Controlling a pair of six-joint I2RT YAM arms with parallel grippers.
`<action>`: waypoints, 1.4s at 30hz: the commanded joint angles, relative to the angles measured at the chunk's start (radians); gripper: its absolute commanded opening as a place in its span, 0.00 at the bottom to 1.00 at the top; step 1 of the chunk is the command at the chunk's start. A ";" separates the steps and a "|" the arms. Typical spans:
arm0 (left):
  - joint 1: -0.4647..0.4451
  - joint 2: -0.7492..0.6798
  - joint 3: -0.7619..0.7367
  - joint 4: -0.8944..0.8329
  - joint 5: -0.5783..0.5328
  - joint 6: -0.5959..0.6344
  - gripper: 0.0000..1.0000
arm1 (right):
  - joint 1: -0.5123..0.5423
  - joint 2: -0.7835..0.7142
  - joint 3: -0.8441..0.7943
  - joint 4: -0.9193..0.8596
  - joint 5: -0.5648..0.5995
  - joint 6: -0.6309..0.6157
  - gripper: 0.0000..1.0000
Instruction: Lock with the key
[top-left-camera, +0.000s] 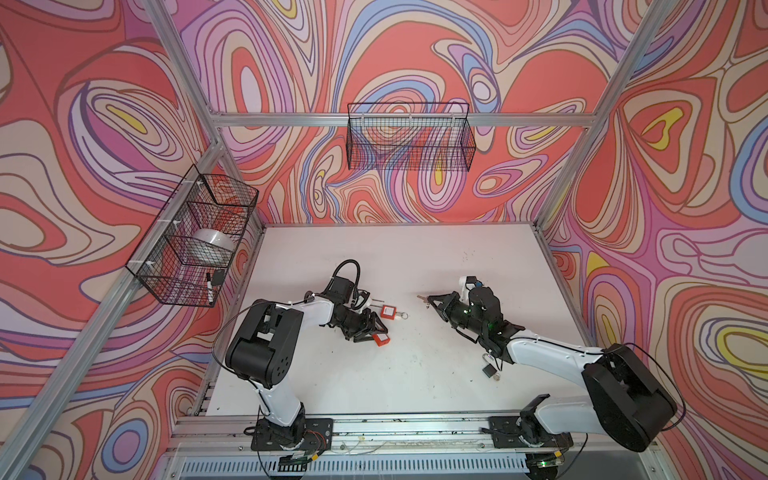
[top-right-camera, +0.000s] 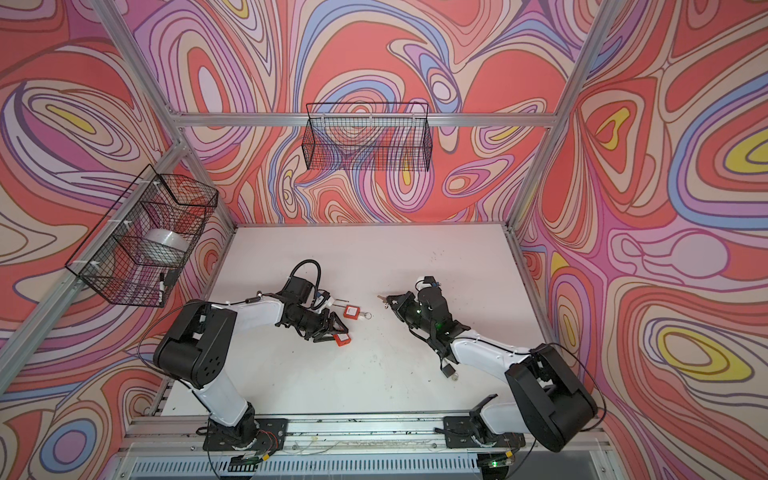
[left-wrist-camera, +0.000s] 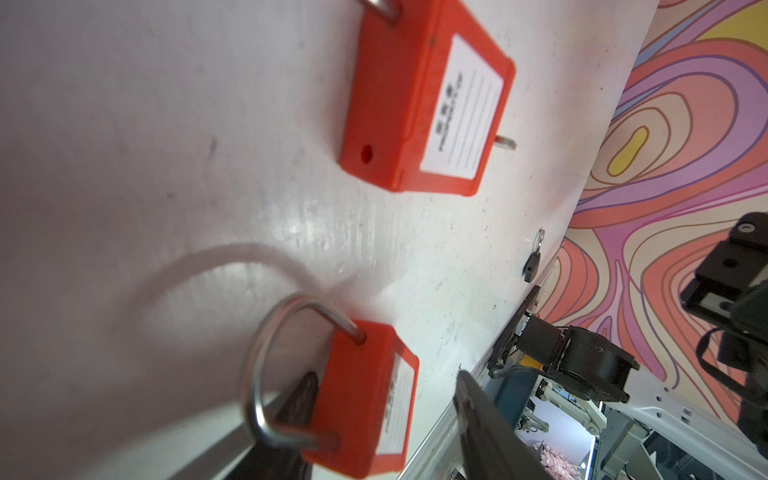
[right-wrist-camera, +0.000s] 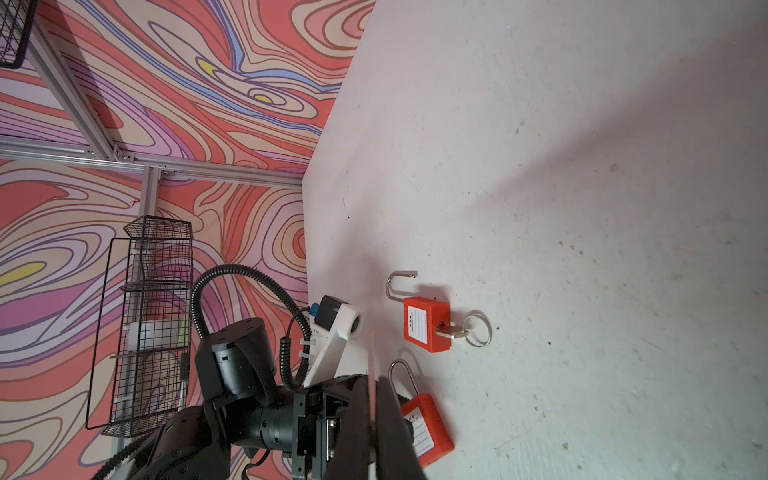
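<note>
Checking the bench, we saw left fingers spread wide astride the nearer red padlock | right fingers pinched shut on the key, well apart from that padlock | second red padlock lay just beside it, shackle open, another key in its body.

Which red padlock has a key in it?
The red padlock with the open shackle, farther from the left gripper: a key on a ring sticks out of it. The other red padlock shows none.
</note>
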 joint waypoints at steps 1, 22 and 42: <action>0.000 0.014 0.023 -0.098 -0.109 0.034 0.62 | 0.006 -0.021 -0.010 -0.012 0.023 -0.006 0.00; -0.024 0.036 0.113 -0.110 -0.115 0.013 0.60 | 0.007 -0.027 -0.028 -0.012 0.038 0.007 0.00; -0.038 -0.040 0.117 -0.109 -0.188 -0.005 0.65 | 0.151 -0.056 -0.008 -0.179 0.193 0.182 0.00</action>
